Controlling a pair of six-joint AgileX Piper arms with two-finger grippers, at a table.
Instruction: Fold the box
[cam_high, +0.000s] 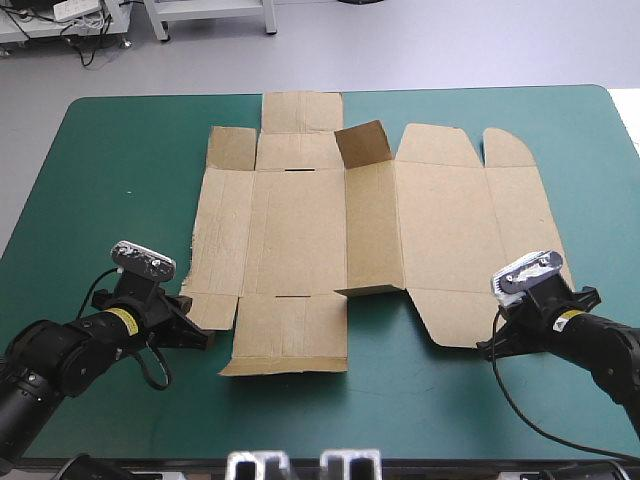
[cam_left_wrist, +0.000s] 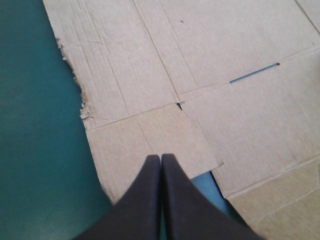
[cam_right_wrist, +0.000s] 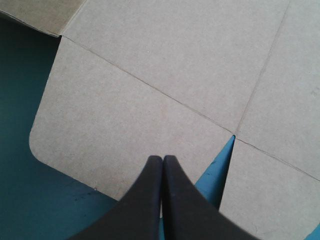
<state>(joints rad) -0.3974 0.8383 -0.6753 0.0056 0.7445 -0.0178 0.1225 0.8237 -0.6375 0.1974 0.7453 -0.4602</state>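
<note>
Both sets of fingers were pressed together, empty. Low in frame, left gripper (cam_left_wrist: 160, 157) sat over the box (cam_high: 300, 230) at its corner flap (cam_left_wrist: 150, 142), right gripper (cam_right_wrist: 162, 158) over the rounded flap (cam_right_wrist: 115, 125). Box lay flat mid-frame, long axis left-right, ahead of both, equally near. Small flap (cam_high: 362, 145) at upper centre stood up. Tip contact with board was unclear.

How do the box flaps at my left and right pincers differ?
The small brown cardboard flap at the left black pincer is squarish, sharp-cornered, beside a ragged torn edge. The large brown cardboard flap at the right black pincer is round-cornered, clean-edged. Both lie flat on the teal-green table cover; both pincers are shut.
</note>
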